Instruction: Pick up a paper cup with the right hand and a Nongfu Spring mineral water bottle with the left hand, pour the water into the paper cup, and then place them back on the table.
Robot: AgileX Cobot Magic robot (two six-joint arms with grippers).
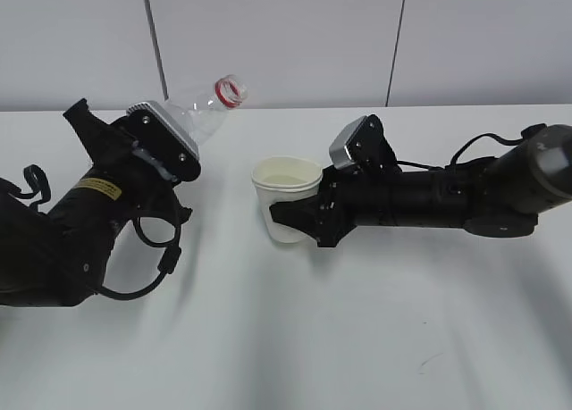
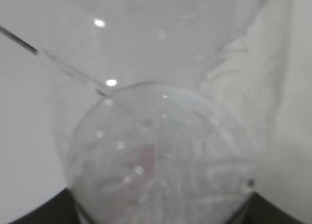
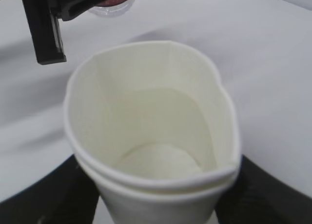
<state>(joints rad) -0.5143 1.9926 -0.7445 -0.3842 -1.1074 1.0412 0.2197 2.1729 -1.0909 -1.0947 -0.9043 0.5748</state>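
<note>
The bottle is clear, glossy plastic; the cup matt off-white paper; the bench smooth matt white; both claws' casings matt black.

A large plain white flat tabletop fills the lower part of the exterior view. Behind it stands a pale grey wall made of smooth panels, and two thin dark vertical seams divide them. The light is soft and comes from above; grey blurred shadows lie on the white surface
</note>
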